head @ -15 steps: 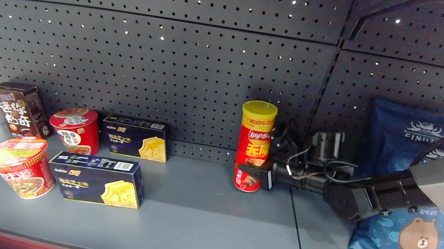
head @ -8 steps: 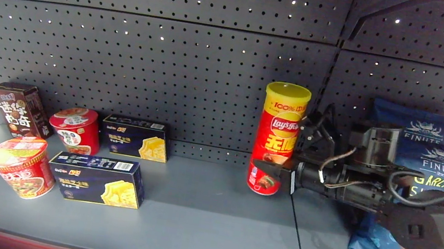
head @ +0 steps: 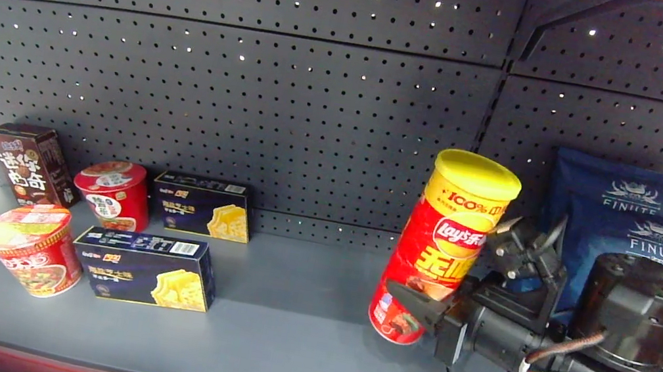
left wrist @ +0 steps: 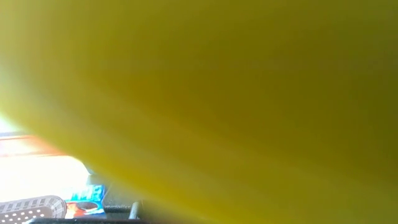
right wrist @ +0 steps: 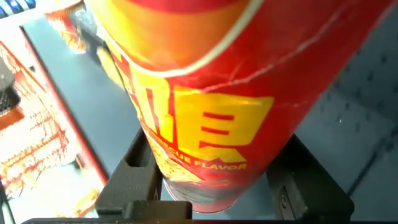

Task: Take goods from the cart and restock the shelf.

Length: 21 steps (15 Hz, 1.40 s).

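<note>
1. We've got the right gripper, fingers clamped on the red chips can low down.
2. Can's tilted over the shelf, just beside the blue snack bags, top leaning their way.

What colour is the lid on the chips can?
Yellow lid on the chips can; clearest in the head view.

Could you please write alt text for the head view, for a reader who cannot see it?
The right gripper holds a red chip can with a yellow lid, tilted, at the dark grey shelf. To the left stand two noodle cups and four snack boxes; blue snack bags lean behind the arm on the right.
</note>
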Motion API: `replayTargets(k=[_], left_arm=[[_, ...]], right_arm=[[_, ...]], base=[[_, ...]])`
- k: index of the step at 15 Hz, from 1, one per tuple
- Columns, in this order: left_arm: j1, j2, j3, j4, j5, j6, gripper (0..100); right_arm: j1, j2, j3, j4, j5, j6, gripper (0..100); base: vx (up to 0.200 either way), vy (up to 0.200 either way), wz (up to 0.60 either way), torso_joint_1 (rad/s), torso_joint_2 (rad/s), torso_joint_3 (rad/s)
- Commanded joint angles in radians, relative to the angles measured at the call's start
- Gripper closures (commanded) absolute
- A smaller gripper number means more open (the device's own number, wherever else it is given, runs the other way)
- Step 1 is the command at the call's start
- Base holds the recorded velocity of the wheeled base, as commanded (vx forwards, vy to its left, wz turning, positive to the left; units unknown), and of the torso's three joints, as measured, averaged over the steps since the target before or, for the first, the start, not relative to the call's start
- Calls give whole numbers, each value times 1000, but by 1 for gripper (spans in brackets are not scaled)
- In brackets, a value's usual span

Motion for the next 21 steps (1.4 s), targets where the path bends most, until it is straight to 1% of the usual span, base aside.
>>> replayTargets(k=[1,2,4,7,10,14,21], left_arm=[[0,0,10,0,0,0,100],[0,0,15,0,0,0,100],[0,0,18,0,0,0,100],[0,0,10,0,1,2,100],[0,0,6,0,3,2,100],[0,0,0,-2,3,2,100],[0,0,-2,0,3,2,100]], right_arm=[[30,-25,119,-81,-6,0,100],[32,-19,168,-128,-6,-1,100],[33,-9,219,-177,-6,0,100],[32,9,265,-194,-6,-4,100],[32,44,257,-199,-6,-6,100],[40,141,258,-303,-8,-18,100],[26,213,212,-311,-6,-18,100]], base=[[0,0,0,0,0,0],[0,0,0,0,0,0],[0,0,0,0,0,0],[0,0,0,0,0,0],[0,0,0,0,0,0],[0,0,0,0,0,0],[0,0,0,0,0,0]])
